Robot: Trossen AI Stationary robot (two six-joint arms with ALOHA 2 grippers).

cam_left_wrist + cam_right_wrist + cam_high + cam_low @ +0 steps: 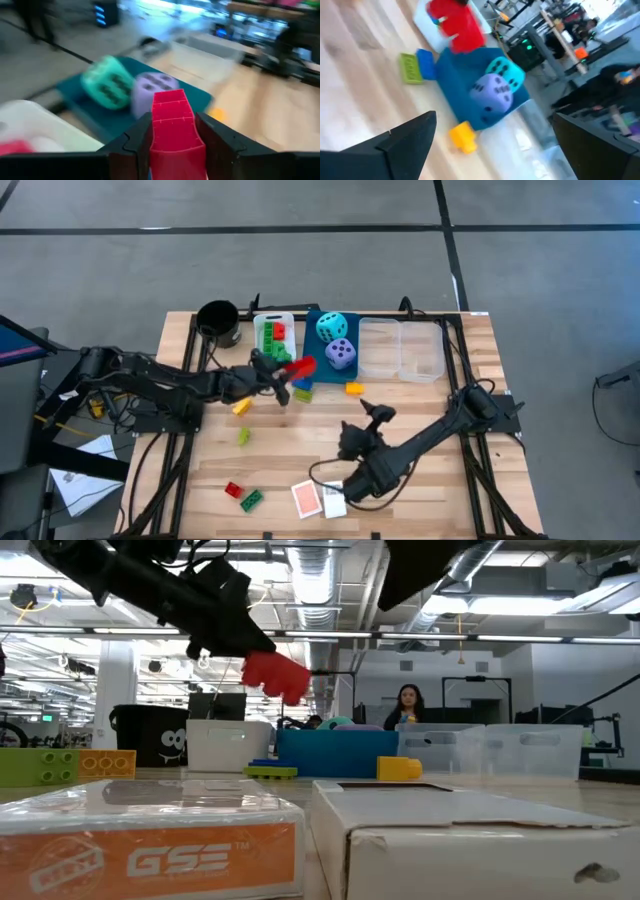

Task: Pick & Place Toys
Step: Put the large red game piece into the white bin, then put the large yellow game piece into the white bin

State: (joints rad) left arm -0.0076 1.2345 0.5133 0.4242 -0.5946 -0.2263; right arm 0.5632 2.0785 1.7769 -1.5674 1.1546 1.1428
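A red brick [303,366] hangs above the table near the front of the white bin [262,317] and blue bin [318,368], with my left gripper [289,376] shut on it. The blue bin holds a cyan die [332,326] and a purple die [341,354]. Green and red bricks [272,335] lie in the white bin. My right gripper [368,418] hovers open over the table's middle, nothing between its fingers [405,135]. Two small boxes lie flat at the near edge. My left gripper pinches the red brick's two opposite sides [155,137] between its two fingers [134,145]. The fingers come nearly level from the table's left. The brick's far end [169,96] juts out past the fingertips. It is lifted clear of the table and bins [277,675].
A black cup [218,320] stands at the far left and clear bins [400,348] at the far right. Loose bricks lie about: yellow [353,388], green and blue [302,391], yellow [241,407], a small green one [243,437], red [233,489], green [251,499]. A person [408,705] is beyond the table.
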